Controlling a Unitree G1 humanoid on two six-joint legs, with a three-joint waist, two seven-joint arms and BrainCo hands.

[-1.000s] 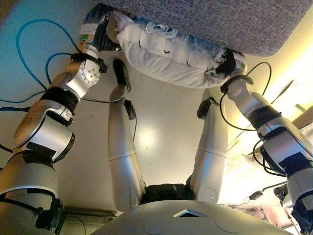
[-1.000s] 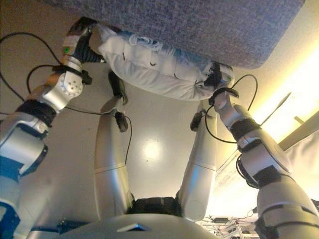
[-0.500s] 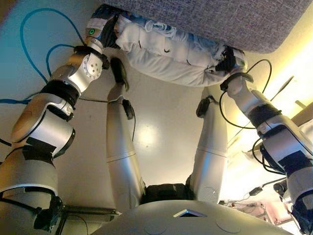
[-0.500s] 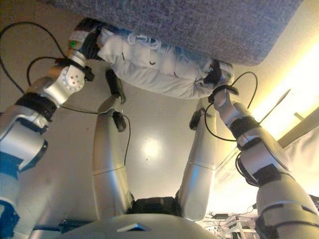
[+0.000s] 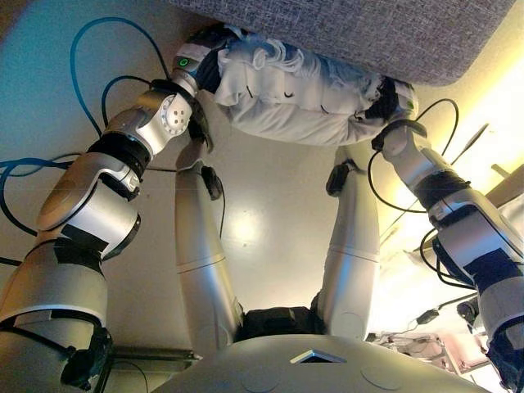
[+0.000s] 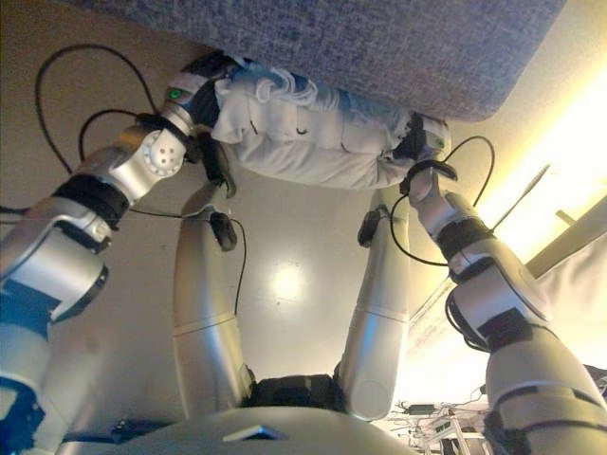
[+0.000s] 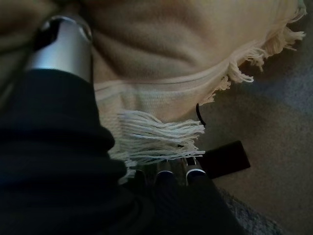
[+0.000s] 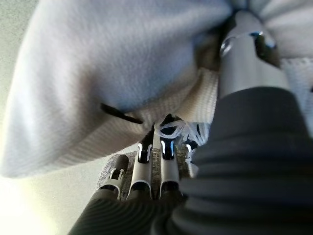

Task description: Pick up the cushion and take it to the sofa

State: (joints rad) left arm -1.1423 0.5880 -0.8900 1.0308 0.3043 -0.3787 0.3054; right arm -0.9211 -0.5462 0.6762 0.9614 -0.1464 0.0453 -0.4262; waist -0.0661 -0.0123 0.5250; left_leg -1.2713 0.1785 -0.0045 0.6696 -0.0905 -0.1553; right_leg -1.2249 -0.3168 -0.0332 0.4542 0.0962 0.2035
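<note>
At the left end, the left hand (image 5: 206,67) presses into the white fringed cushion (image 5: 295,102); in its wrist view the thumb (image 7: 66,46) digs into the soft fabric while the fingers (image 7: 166,178) disappear under the tassels, but it is still open at that end of the cushion. The cushion spans between the two hands, not yet lifted from the pale floor (image 5: 270,205) and lying right against the front edge of the grey woven sofa (image 5: 368,33), which fills the far side of the head views; it does not rest on the seat yet. At the right end, the right hand (image 5: 391,98) is still open at the other corner, its thumb (image 8: 244,54) sunk into the cushion and its fingers (image 8: 156,166) spread beneath the ribbed border. Judging by this, the grasp is still being made; what remains is closing the hands, lifting the cushion, setting it fully on the sofa and letting go.
</note>
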